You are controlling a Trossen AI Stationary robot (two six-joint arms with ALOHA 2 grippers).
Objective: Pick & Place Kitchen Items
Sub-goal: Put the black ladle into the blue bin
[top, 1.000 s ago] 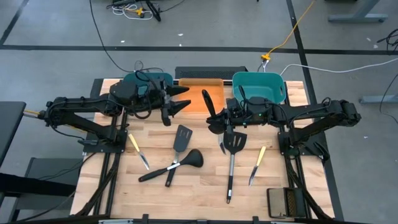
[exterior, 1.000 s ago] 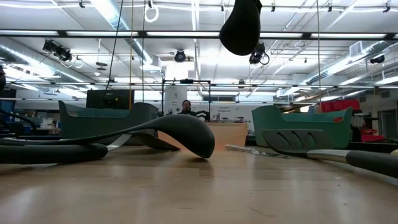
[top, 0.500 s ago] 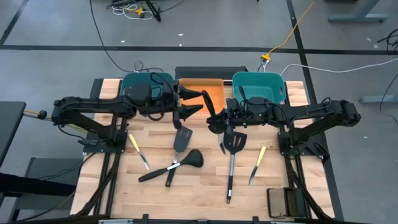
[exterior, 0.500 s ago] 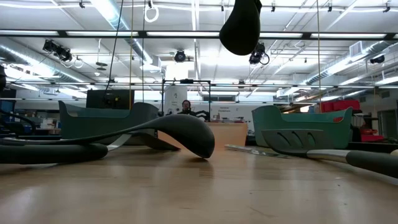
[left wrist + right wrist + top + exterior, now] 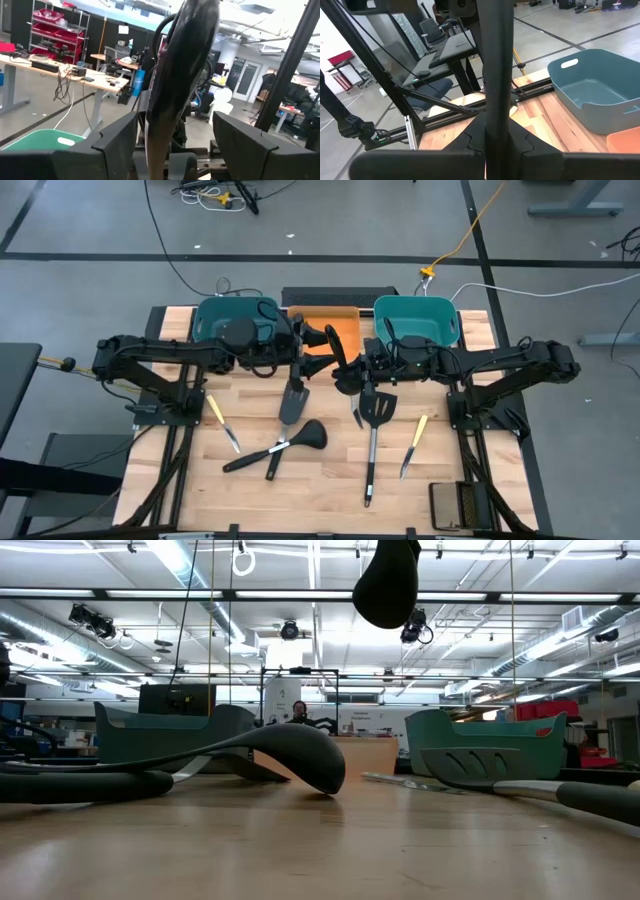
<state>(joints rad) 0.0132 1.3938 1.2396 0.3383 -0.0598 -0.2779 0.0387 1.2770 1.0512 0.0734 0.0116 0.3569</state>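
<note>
**Ladle aloft between two sets of jaws**

Right gripper [image 5: 349,370] clamped tight on the slim black handle of a black round-bowled plastic ladle [image 5: 333,345], held upright above the middle of the light wooden slatted table [image 5: 320,480]; bowl visible high in the low view [image 5: 388,582]. Left gripper [image 5: 303,356] just beside it, jaws wide, the ladle's handle standing between the two dark fingers [image 5: 117,137] in the left wrist view, apparently not yet pinched.

Probably light and stiff, smooth plastic, likely slippery on the curved bowl; best taken on the straight handle above the bowl, not on the bowl itself. Long lever: a grip near one end will likely let it swing.

Farther out on the table: a black spatula [image 5: 293,402] under the left gripper, a second black ladle [image 5: 310,435], a black slotted spatula [image 5: 377,409] with a long handle, a yellow-handled silver-bladed knife [image 5: 221,421] and a second one [image 5: 414,442]. Behind, a teal plastic bin [image 5: 215,310], an orange bin [image 5: 345,325] and a second teal bin [image 5: 440,308].
</note>
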